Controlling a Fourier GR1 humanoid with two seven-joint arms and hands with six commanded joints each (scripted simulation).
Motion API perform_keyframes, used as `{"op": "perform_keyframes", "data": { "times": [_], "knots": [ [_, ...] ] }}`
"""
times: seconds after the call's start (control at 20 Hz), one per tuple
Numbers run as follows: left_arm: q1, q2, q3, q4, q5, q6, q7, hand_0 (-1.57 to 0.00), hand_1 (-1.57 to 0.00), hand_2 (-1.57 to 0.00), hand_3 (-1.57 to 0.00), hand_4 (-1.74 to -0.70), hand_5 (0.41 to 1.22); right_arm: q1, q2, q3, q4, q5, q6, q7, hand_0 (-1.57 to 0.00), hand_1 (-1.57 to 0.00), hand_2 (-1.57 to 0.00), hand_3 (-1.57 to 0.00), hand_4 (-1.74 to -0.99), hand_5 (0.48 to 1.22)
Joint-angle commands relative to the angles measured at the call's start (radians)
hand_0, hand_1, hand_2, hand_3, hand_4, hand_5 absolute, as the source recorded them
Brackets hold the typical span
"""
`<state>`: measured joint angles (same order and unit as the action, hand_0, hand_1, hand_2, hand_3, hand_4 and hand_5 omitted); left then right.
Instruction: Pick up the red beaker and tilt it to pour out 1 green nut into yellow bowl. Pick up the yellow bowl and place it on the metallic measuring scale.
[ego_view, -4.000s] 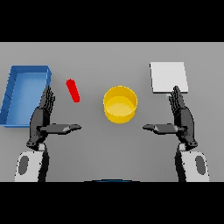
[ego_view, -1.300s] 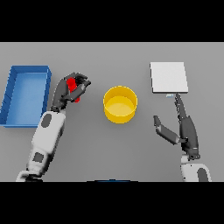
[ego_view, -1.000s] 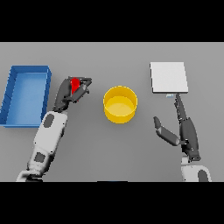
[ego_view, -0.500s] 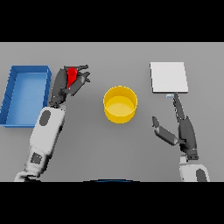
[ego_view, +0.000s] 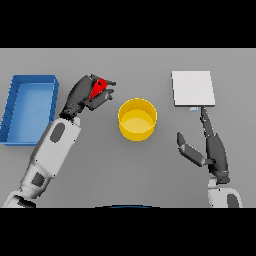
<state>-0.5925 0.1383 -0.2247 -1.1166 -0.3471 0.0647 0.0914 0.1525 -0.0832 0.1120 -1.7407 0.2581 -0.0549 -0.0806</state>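
Red, the beaker (ego_view: 98, 88) sits pinched in the curled fingers of the left hand (ego_view: 85, 94), tilted toward the right, left of the yellow bowl (ego_view: 137, 119) with bare grey table (ego_view: 125, 170) between them. I can tell the bowl holds nothing. Far right lies the pale square scale (ego_view: 193, 88), clear of the bowl. The right hand (ego_view: 210, 148) hovers near the scale's near edge, fingers straight, thumb spread. A blue tray (ego_view: 30, 107) lies at the left edge.
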Motion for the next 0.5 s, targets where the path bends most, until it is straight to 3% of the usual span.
{"op": "perform_keyframes", "data": {
  "times": [0.0, 0.25, 0.45],
  "knots": [
    [-0.010, 0.008, -0.019, -0.003, -0.026, 0.004, 0.026, -1.57, -1.57, -1.57, -1.56, -1.73, 1.114, -0.007, 0.006, 0.003, 0.004, 0.004, -0.003, 0.006, 0.00, 0.00, 0.00, 0.00, -1.254, 0.680],
    [-0.079, 0.083, -0.195, -0.010, -0.235, -0.029, 0.157, -1.57, -1.57, -1.57, -1.57, -1.74, 1.132, 0.000, 0.013, 0.013, -0.012, -0.001, 0.005, 0.015, 0.00, 0.00, 0.00, 0.00, -1.255, 0.689],
    [-0.167, 0.129, -0.309, 0.037, -0.368, -0.074, 0.175, -1.57, -1.57, -1.57, -1.57, -1.74, 1.173, 0.012, 0.020, 0.021, -0.023, 0.009, 0.001, 0.013, 0.00, 0.00, 0.00, 0.00, -1.270, 0.700]
  ]
}}
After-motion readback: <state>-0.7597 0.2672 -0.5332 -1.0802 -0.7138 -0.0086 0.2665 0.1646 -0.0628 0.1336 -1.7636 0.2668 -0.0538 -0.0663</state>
